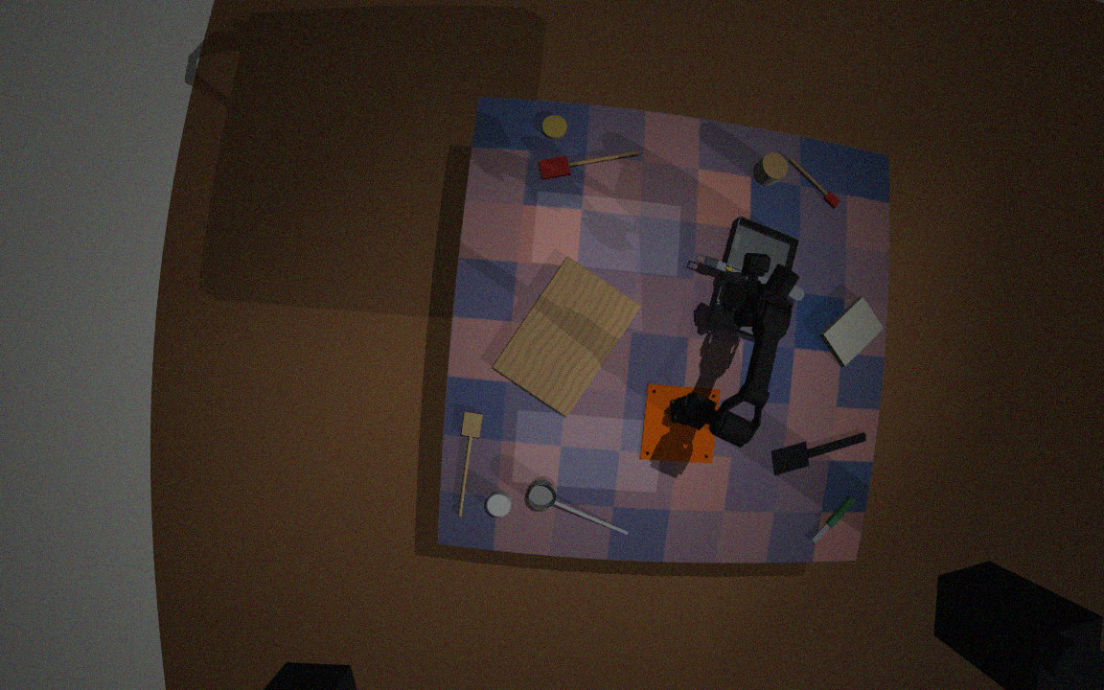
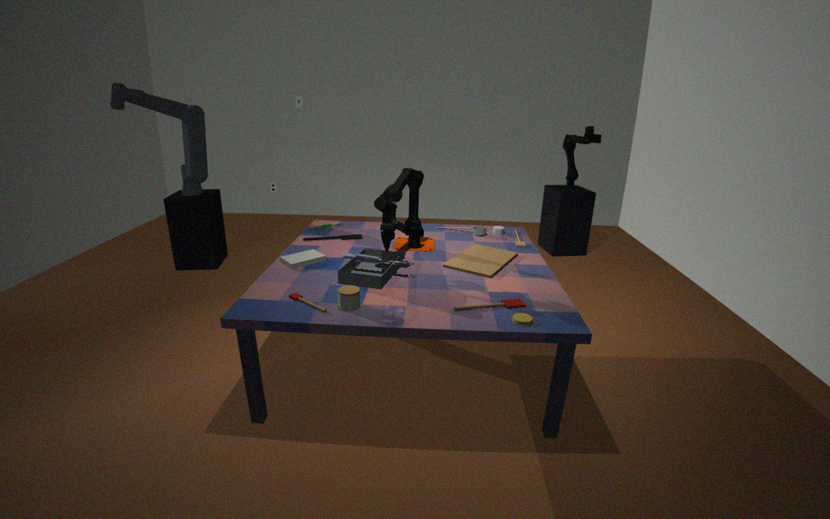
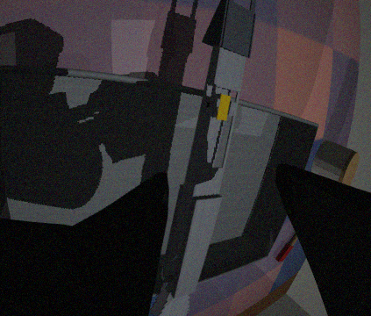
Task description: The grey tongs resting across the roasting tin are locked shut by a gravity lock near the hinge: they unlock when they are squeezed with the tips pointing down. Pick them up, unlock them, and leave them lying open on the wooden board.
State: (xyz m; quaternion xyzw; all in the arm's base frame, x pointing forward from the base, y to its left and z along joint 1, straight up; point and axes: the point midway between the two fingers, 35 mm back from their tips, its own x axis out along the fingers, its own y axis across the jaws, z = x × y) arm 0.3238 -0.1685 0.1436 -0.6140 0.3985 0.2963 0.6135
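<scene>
The grey tongs [image 1: 705,264] [image 2: 379,259] [image 3: 199,228] lie closed across the dark roasting tin [image 1: 766,227] [image 2: 359,277] [image 3: 293,147], with a yellow lock mark [image 3: 224,107] near one end. My gripper [image 1: 751,276] [image 2: 384,246] [image 3: 223,177] is open and points down just above the tongs. In the wrist view its two dark fingers stand one on each side of the tongs' bar, apart from it. The wooden board [image 1: 567,334] [image 2: 479,259] lies bare to the left of the tin in the overhead view.
A white block [image 1: 853,330], a tan cylinder [image 1: 769,168] and a red-tipped spatula [image 1: 814,181] lie near the tin. A black spatula [image 1: 814,450] lies beside the arm's orange base plate [image 1: 676,446]. A red spatula [image 1: 568,163], a yellow disc [image 1: 553,126] and a ladle [image 1: 556,501] lie farther off.
</scene>
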